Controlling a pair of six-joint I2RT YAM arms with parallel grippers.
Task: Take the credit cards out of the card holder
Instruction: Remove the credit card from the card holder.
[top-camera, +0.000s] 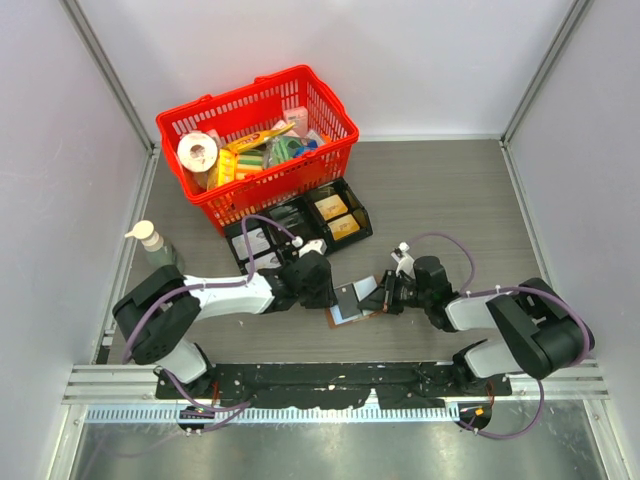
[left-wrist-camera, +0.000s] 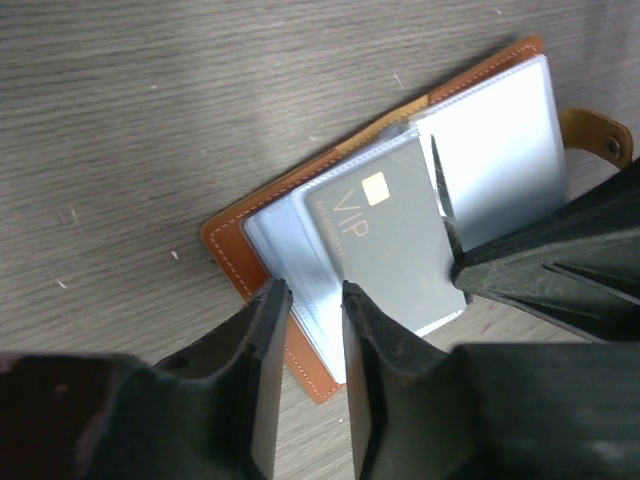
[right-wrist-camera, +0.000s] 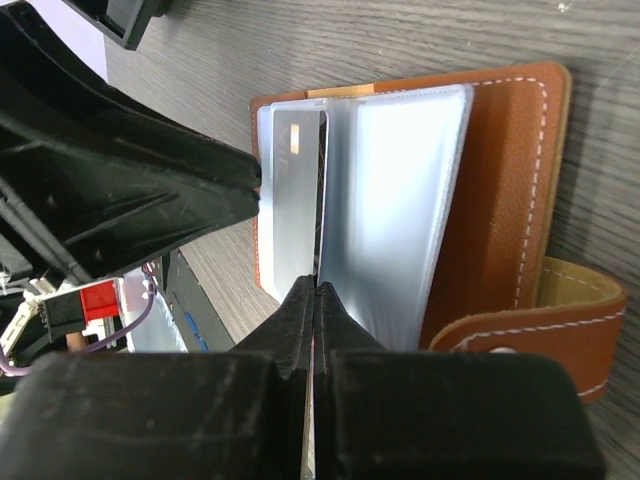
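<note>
The card holder (top-camera: 350, 316) lies open on the table between my two grippers, brown leather (left-wrist-camera: 225, 245) outside and clear sleeves inside, its snap strap (right-wrist-camera: 560, 320) folded out. A grey credit card (left-wrist-camera: 395, 240) marked VIP with a gold chip rests tilted over the sleeves. My right gripper (right-wrist-camera: 316, 285) is shut on that card's thin edge. My left gripper (left-wrist-camera: 308, 290) hangs over the wallet's near corner. Its fingers stand a little apart, with nothing pinched between them.
A red basket (top-camera: 285, 185) full of groceries stands at the back left. A black divided tray (top-camera: 300, 215) sits just in front of it, close behind the left gripper (top-camera: 335, 290). A pump bottle (top-camera: 155, 240) stands by the left wall. Walls close three sides.
</note>
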